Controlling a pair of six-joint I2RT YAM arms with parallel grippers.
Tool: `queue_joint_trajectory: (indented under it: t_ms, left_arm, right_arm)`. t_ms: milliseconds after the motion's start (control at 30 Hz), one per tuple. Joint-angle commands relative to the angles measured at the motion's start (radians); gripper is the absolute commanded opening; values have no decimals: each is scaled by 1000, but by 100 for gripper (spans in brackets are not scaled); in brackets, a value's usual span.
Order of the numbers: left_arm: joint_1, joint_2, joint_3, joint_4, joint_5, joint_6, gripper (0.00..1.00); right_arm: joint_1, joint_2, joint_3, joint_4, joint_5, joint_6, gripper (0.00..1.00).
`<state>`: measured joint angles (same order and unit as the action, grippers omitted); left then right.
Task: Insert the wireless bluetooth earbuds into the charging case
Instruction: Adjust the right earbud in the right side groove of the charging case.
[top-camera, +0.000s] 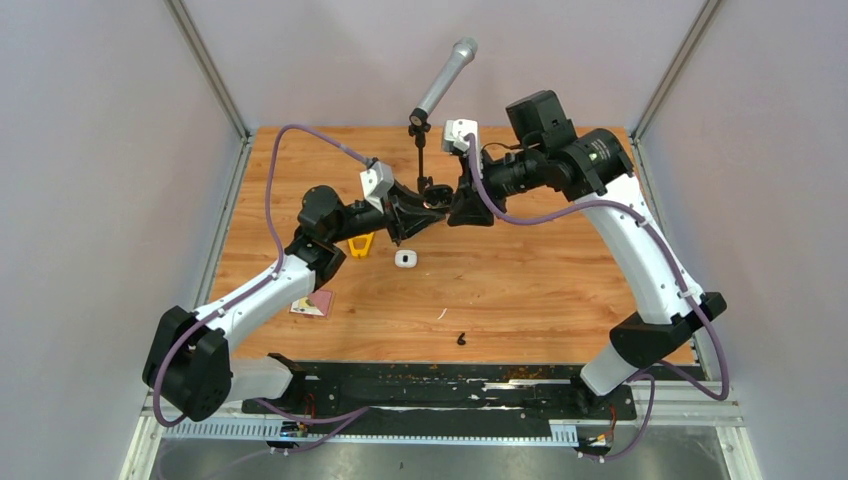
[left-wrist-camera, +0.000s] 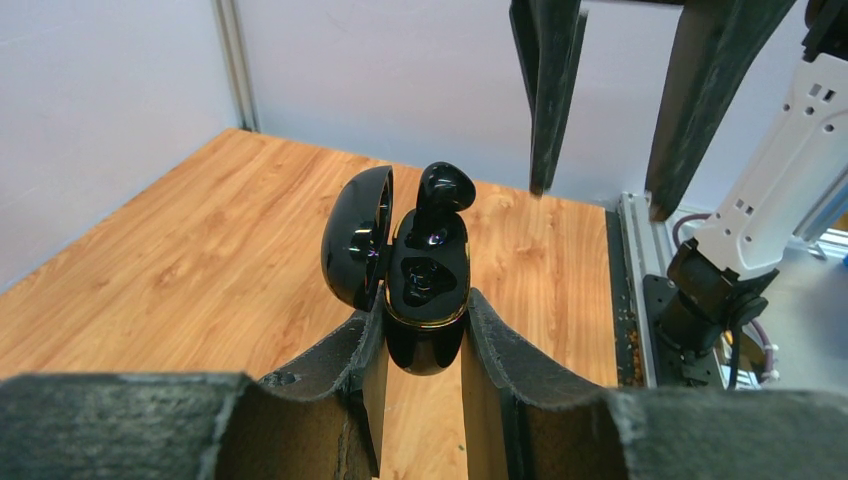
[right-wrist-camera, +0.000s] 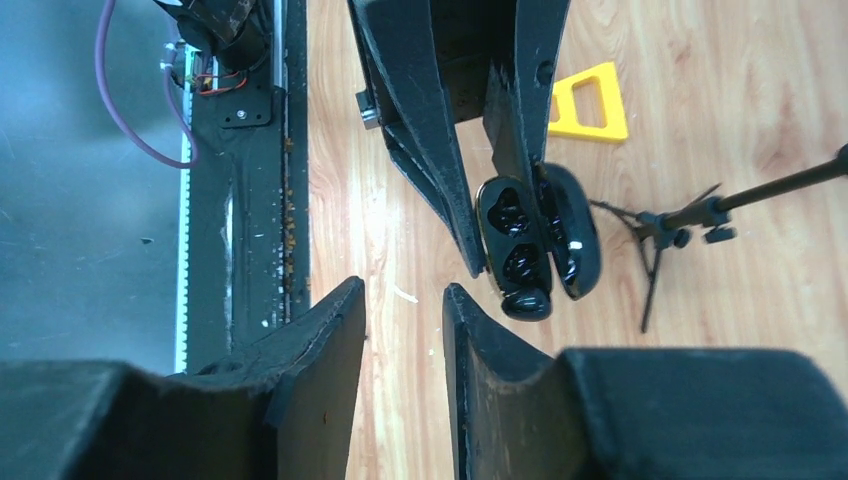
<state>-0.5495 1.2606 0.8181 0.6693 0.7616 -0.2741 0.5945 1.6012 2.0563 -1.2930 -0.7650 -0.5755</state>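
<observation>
My left gripper (left-wrist-camera: 425, 300) is shut on an open black charging case (left-wrist-camera: 428, 275) and holds it above the table, lid (left-wrist-camera: 357, 235) swung to the back. A black earbud (left-wrist-camera: 443, 190) stands partly out of the case's far slot; the near slot is empty. My right gripper (right-wrist-camera: 405, 290) is open and empty, its fingertips just short of the case (right-wrist-camera: 520, 240) and the protruding earbud (right-wrist-camera: 527, 303). In the top view both grippers meet mid-table around the case (top-camera: 434, 197). A white case (top-camera: 404, 259), a second black earbud (top-camera: 461, 339) and a small white piece (top-camera: 441, 314) lie on the table.
A microphone on a small tripod stand (top-camera: 420, 150) rises right behind the grippers; its legs show in the right wrist view (right-wrist-camera: 670, 230). A yellow plastic piece (top-camera: 360, 245) and a pink card (top-camera: 313, 303) lie to the left. A black rail (top-camera: 440, 385) runs along the near edge.
</observation>
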Motion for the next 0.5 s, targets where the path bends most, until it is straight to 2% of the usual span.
queue_joint_trajectory:
  t_ms: [0,233,467]
  left_arm:
    - [8,-2,12,24,64,33,0]
    - [40,-3,0,36,211,62,0]
    - [43,-19,-5,-4,250,112,0]
  right_arm:
    - [3,-57,94,-49,-15,-160,36]
    - [74,-98,60,-128,175,-515,36]
    - [237,-142,-39,-90,340,-711,35]
